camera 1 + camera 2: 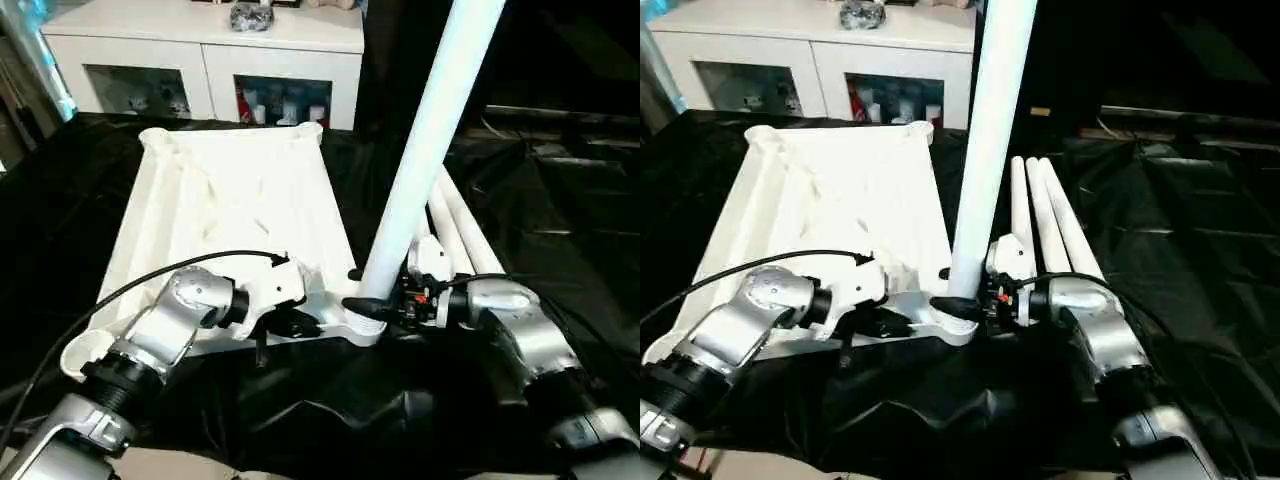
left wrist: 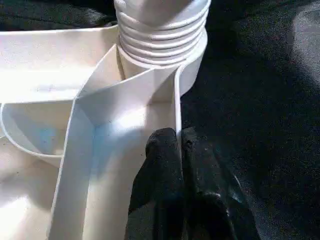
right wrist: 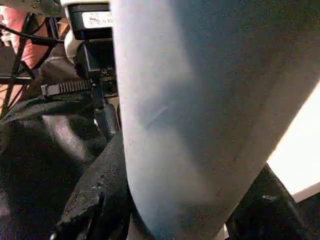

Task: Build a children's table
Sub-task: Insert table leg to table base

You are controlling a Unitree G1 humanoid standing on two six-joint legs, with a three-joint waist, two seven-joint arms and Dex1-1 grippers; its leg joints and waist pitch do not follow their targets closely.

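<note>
The white tabletop (image 1: 240, 210) lies underside up on the black cloth, its ribbed face toward the camera and its long sides running from near to far. At its near right corner, one tube leg (image 1: 430, 130) stands in the round socket (image 1: 365, 325), its long axis rising almost straight up with a slight lean to the right. The right gripper (image 1: 385, 305) sits just right of that socket, its black fingers clamped on the leg's lower end. The left gripper (image 2: 180, 165), fingers pressed together on the tabletop's thin near rim, is just left of the same corner and appears to brace it. Three more legs (image 1: 1050, 220) lie side by side on the cloth right of the tabletop. I judge seating turns on keeping the leg's axis in line with the socket.
</note>
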